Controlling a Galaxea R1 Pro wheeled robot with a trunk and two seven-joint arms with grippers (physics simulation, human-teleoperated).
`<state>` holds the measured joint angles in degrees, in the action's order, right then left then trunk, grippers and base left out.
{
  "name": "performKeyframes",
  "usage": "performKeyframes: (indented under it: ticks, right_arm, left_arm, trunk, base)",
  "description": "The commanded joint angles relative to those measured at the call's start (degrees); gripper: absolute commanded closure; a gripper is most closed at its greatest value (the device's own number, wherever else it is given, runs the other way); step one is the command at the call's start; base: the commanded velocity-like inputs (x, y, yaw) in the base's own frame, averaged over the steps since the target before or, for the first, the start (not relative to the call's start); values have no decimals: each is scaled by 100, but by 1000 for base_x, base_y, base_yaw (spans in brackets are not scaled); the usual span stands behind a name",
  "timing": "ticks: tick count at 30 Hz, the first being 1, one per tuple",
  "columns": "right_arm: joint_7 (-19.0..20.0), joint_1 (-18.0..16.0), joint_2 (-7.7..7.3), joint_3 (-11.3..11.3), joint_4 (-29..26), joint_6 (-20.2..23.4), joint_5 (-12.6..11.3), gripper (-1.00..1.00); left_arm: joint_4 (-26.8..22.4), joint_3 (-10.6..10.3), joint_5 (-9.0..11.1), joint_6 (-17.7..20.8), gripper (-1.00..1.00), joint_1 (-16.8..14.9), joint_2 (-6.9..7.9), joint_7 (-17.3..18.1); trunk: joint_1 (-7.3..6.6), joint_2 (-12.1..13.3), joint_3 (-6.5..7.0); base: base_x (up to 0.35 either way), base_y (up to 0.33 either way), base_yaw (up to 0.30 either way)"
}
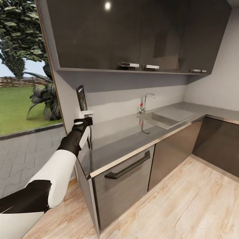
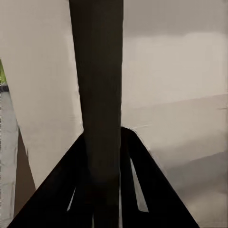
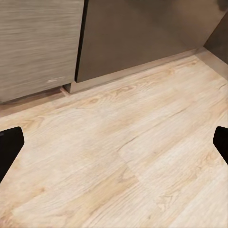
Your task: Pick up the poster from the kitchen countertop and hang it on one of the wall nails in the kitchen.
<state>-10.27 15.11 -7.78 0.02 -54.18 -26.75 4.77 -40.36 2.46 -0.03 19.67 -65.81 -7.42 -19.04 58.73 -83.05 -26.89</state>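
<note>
Nearest the head camera, the left arm is reaching up past the left end of the surface (image 1: 126,139), its left pincer (image 1: 85,114) clamping the lower edge of the poster (image 1: 81,98). The poster is standing upright, long axis vertical, edge-on to the head view, close to the grey wall beyond. In the left wrist view its frame (image 2: 99,95) is running between closed fingers (image 2: 57,190). The right pincer (image 3: 114,142) is hanging wide open and empty over the floor (image 3: 123,156).
</note>
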Motion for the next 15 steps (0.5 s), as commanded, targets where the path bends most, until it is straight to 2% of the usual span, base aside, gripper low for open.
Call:
performKeyframes:
  ticks: [1,15]
  right_arm:
    - [-36,1,-1,0,-5,3,51,-100]
    - [-36,1,1,6,-5,3,59,-100]
  left_arm:
    - [-7,19,2,35,100,-2,-4,0]
    - [-35,26,3,37,100,-2,-5,5]
  trunk:
    - [0,-3,-5]
    - [0,-3,-5]
  base:
    - [0,0,0]
    - [0,0,0]
